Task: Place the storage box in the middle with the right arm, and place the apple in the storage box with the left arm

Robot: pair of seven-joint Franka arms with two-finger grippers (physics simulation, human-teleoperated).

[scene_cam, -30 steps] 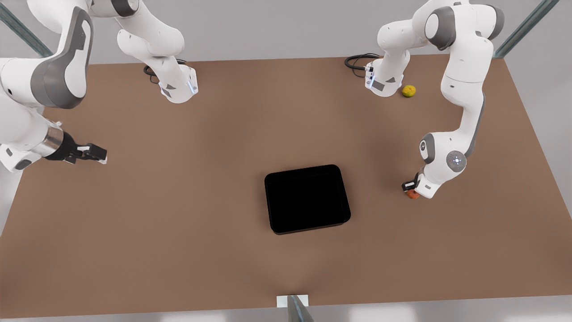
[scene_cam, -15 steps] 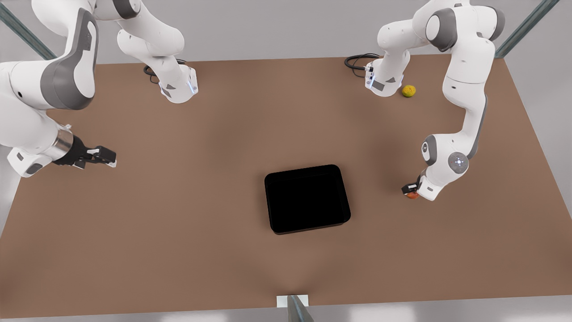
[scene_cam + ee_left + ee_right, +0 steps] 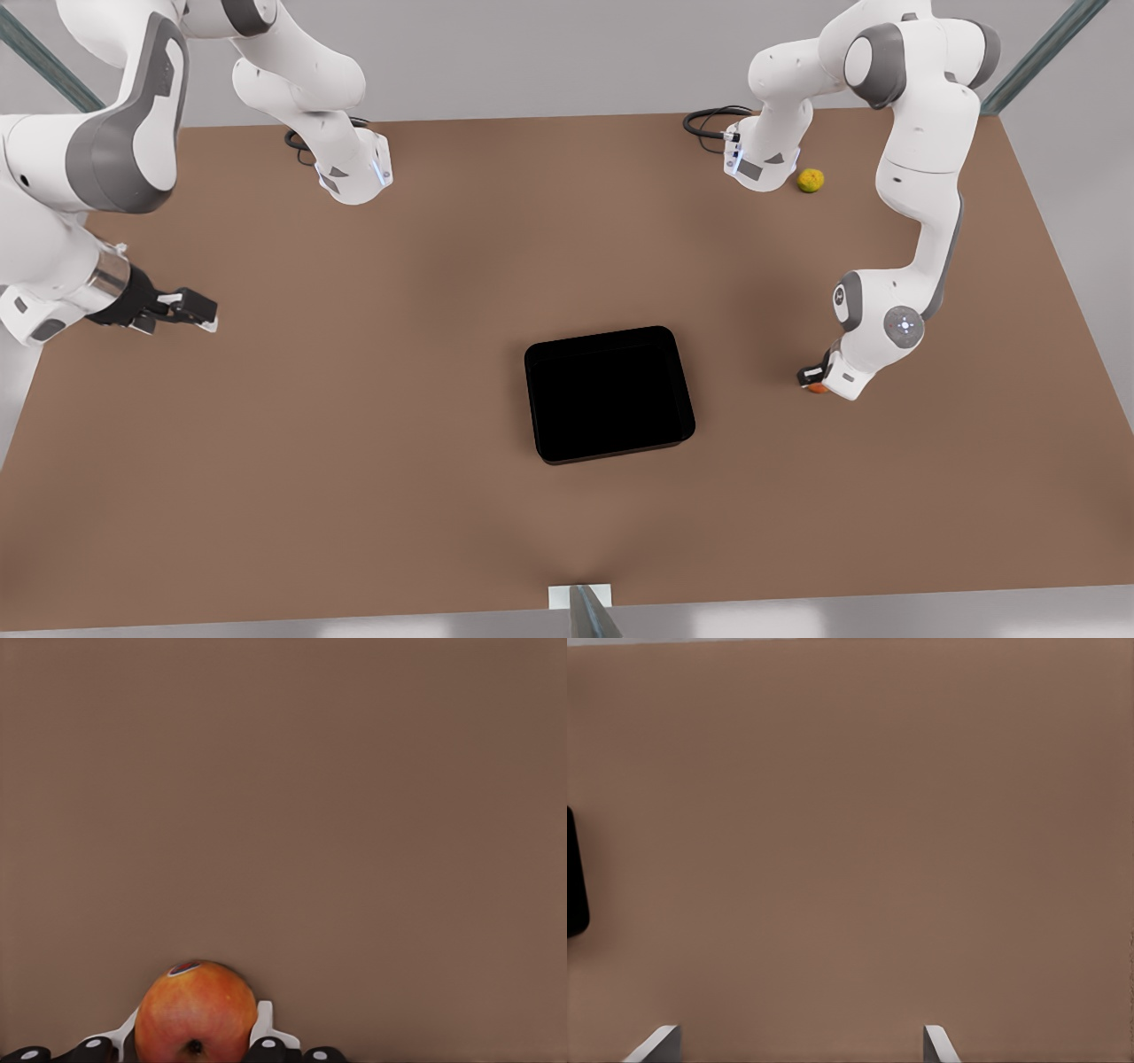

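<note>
Left claw [image 3: 813, 381] pinches the apple [image 3: 195, 1012] on the tabletop [image 3: 354, 443]; right claw [image 3: 190, 306] waits open, storage box [image 3: 609, 393] already centred, apple's transfer remaining.

The surface [image 3: 372, 425] is matt brown, smooth and even like board. The storage box [image 3: 609, 394] is matt black, giving no reflections. Between the left end effector's [image 3: 197, 1047] pale plastic-looking fingers [image 3: 264, 1020], the apple [image 3: 195, 1013] has smooth, softly sheened red-orange skin. The arms' shells look like glossy white plastic.
</note>
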